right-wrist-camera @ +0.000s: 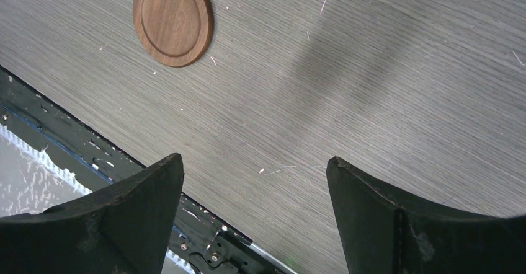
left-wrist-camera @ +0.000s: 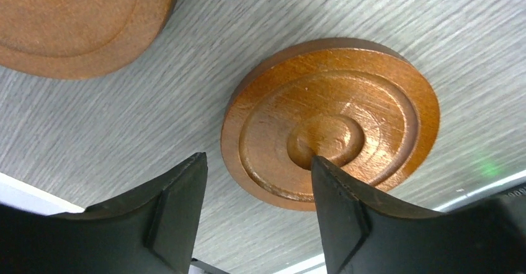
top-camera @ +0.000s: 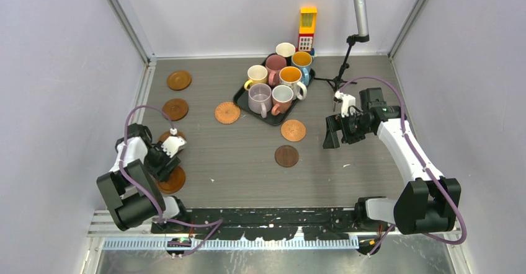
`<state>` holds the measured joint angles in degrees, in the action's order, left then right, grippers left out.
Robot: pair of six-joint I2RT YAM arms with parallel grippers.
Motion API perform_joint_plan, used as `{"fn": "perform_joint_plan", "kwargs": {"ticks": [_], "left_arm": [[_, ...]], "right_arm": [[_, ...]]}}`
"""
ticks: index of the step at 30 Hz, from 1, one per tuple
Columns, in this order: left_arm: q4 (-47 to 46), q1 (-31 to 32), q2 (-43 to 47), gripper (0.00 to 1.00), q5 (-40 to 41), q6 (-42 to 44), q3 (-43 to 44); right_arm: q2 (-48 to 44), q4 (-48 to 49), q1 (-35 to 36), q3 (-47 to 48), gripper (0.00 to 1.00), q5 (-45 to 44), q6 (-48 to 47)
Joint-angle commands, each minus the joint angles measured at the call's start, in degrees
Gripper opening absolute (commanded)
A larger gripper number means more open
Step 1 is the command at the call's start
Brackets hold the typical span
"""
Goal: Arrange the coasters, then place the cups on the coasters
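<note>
Seven cups stand together on a black tray (top-camera: 240,95) at the back middle, among them a lilac cup (top-camera: 260,98) and a salmon cup (top-camera: 283,98). Brown coasters lie scattered: far left (top-camera: 178,80), (top-camera: 175,108), one by the tray (top-camera: 227,113), and two mid-table (top-camera: 293,130), (top-camera: 286,156). My left gripper (top-camera: 164,167) (left-wrist-camera: 257,156) hangs open low over the near left. A ringed orange coaster (left-wrist-camera: 347,94) lies flat under its right fingertip, and a second coaster (left-wrist-camera: 68,20) lies beside it. My right gripper (top-camera: 330,139) (right-wrist-camera: 254,162) is open and empty above bare table, with a dark coaster (right-wrist-camera: 172,18) ahead of it.
A yellow and red toy block tower (top-camera: 307,29) stands behind the tray. A black stand with a grey pole (top-camera: 347,57) rises at the back right. Grey walls close in the left, back and right. The black rail (right-wrist-camera: 205,224) marks the near table edge.
</note>
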<state>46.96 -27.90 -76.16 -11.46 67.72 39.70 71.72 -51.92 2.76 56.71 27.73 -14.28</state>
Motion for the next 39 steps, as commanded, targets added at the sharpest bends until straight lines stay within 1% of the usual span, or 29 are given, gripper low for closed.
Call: {"fn": "perform_joint_plan", "kwargs": {"ticks": [1,4,7,12,14,16,18,22,23,25,27,29,31,33,37,39], "left_arm": [[6.60,-0.83,1.44,0.67,-1.19,0.45,5.09],[11.43,-0.83,2.75,0.72,-4.61,-1.57,10.92],[14.33,-0.69,3.56,0.78,-7.33,-4.97,16.28],[18.29,-0.06,4.73,0.84,-9.30,-10.10,25.45],[19.17,0.97,4.79,0.87,-9.17,-13.61,29.35],[20.15,2.31,4.24,0.92,-9.14,-17.76,33.61],[20.80,6.59,2.86,0.94,-7.55,-22.41,38.10],[18.41,16.18,-1.18,0.99,-2.64,-30.62,43.57],[18.15,17.87,-2.35,1.00,-2.83,-31.88,44.59],[16.51,19.81,-4.01,1.00,-4.95,-34.41,45.92],[9.98,21.18,-4.88,1.00,-3.92,-40.10,45.93],[6.44,21.36,-6.08,1.00,-7.83,-43.05,46.45],[3.28,21.70,-7.46,1.00,-9.05,-46.14,47.49],[2.76,21.98,-9.88,1.00,-10.10,-48.52,49.13],[8.38,26.90,-15.84,1.00,-3.09,-49.09,55.36],[6.54,29.62,-16.72,1.00,-0.01,-49.65,54.57]], "right_arm": [[-0.75,0.99,-0.22,2.47,0.89,0.71,-0.11],[-1.21,0.92,-0.21,3.58,0.89,1.01,0.25],[-1.62,-0.76,-0.21,6.08,0.89,1.47,0.31],[-3.54,-4.47,-0.17,10.48,0.89,2.72,0.12],[-4.37,-5.01,-0.15,11.72,0.89,2.65,-0.20],[-4.79,-5.25,-0.22,12.70,0.89,2.38,-0.67],[-5.15,-4.44,-0.22,12.64,0.90,1.15,-0.88],[-5.45,1.75,-0.19,11.07,0.90,-2.84,1.43],[-5.41,3.20,-0.21,11.02,0.90,-4.41,2.15],[-5.05,6.61,-0.22,11.34,0.90,-6.84,3.06],[-4.82,11.88,-0.19,10.99,0.90,-9.66,5.44],[-3.91,14.11,-0.17,11.40,0.90,-8.54,4.63],[-2.33,13.66,-0.14,12.53,0.90,-6.05,2.35],[-0.30,11.77,-0.10,14.33,0.90,-4.44,1.03],[5.53,5.43,-0.15,23.15,0.90,-5.27,3.67],[8.29,3.27,-0.19,26.67,0.90,-8.73,4.71]]}}
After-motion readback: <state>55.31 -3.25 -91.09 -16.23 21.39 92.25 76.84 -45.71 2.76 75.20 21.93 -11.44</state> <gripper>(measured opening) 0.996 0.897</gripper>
